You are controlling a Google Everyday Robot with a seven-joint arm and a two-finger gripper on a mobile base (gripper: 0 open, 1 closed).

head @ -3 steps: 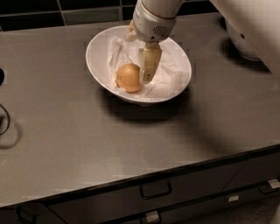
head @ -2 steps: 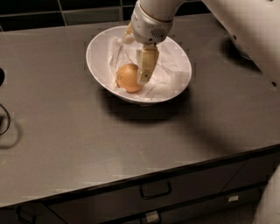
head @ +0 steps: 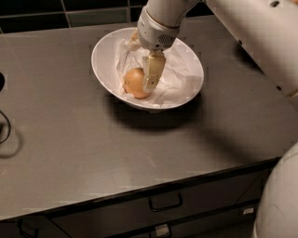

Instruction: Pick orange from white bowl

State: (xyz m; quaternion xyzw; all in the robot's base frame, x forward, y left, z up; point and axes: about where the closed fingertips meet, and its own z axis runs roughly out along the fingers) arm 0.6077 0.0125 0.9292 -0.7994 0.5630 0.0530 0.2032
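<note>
Orange-yellow fruit: the round, smooth orange [head: 134, 84] lies inside the bowl, left of the hollow's middle, resting on the paper lining.
White bowl: the wide, shallow, glossy white bowl [head: 103, 69] with a slanted oval rim stands on the far half of the counter, and a dark shadow falls beneath its near side.
Paper: the crumpled white paper lining [head: 179, 76] covers the bowl's inside and shows most on the right, beside the fruit.
My gripper: my gripper [head: 152, 74] reaches down into the bowl from above. Its tan end sits just at the orange's right side and overlaps that edge of the fruit.
Grip: my gripper is wide apart, not clamped on the orange.
My arm: my white arm [head: 251, 32] comes in from the upper right, and its rounded pale wrist [head: 156, 25] hangs over the bowl's far middle.
Counter: the dark grey, brushed-metal countertop [head: 93, 153] bears the bowl.
Drawers: dark drawer fronts run below the counter's near edge, one with a dark bar handle [head: 165, 203].
Wall: dark tiles [head: 46, 9] line the back.
Left edge: a thin dark loop [head: 6, 128] lies on the counter, well apart from the bowl; I cannot tell what it is.
</note>
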